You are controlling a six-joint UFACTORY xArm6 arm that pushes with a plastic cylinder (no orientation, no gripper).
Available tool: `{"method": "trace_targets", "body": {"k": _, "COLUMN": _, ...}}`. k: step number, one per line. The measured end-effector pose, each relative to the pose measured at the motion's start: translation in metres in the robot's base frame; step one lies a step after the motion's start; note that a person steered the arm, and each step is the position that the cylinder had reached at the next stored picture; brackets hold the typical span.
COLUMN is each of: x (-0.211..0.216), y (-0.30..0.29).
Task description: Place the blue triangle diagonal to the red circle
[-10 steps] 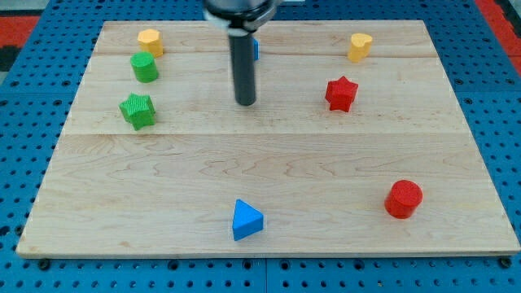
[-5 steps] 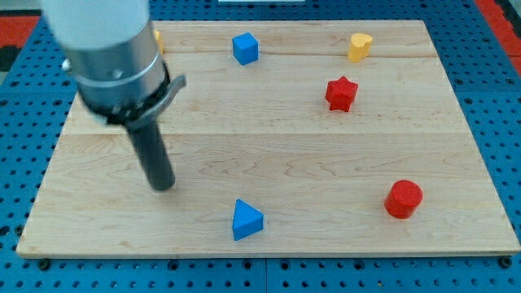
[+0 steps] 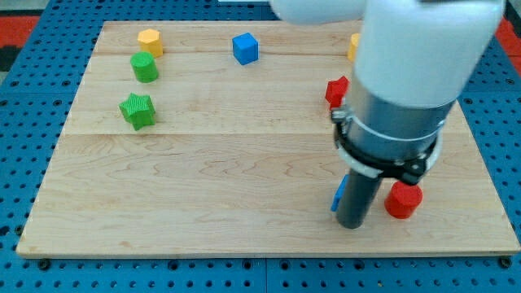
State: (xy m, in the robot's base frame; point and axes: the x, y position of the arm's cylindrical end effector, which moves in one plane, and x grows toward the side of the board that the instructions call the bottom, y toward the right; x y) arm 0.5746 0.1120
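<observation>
My tip (image 3: 352, 225) rests on the board at the view's lower right. The blue triangle (image 3: 336, 197) is almost wholly hidden behind the rod; only a thin blue sliver shows at the rod's left side. The red circle (image 3: 403, 200) stands just to the right of the rod, partly covered by the arm's body. The triangle and the circle are close together, with the rod between them.
A red star (image 3: 335, 90) is partly hidden behind the arm. A blue cube (image 3: 245, 48), a yellow block (image 3: 150, 41), a green cylinder (image 3: 145, 67) and a green star (image 3: 137, 111) lie toward the view's top left. A yellow block (image 3: 355, 45) peeks out at the top.
My tip swept from the board's left to the lower right. The blue triangle went with it, from the bottom middle to a spot beside the red circle.
</observation>
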Motion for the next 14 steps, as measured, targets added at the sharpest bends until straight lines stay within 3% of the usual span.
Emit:
{"method": "trace_targets", "body": {"k": 1, "x": -0.042, "y": 0.008}}
{"method": "trace_targets", "body": {"k": 2, "x": -0.094, "y": -0.02}}
{"method": "trace_targets", "body": {"k": 3, "x": -0.101, "y": -0.038}}
{"method": "trace_targets", "body": {"k": 4, "x": -0.117, "y": -0.108}}
{"method": "trace_targets", "body": {"k": 5, "x": -0.147, "y": -0.141}}
{"method": "trace_targets", "body": {"k": 7, "x": -0.144, "y": -0.045}}
{"method": "trace_targets", "body": {"k": 8, "x": -0.139, "y": -0.074}}
{"method": "trace_targets", "body": {"k": 10, "x": -0.078, "y": -0.09}}
{"method": "trace_targets", "body": {"k": 12, "x": -0.094, "y": 0.058}}
{"method": "trace_targets", "body": {"k": 14, "x": -0.2, "y": 0.145}}
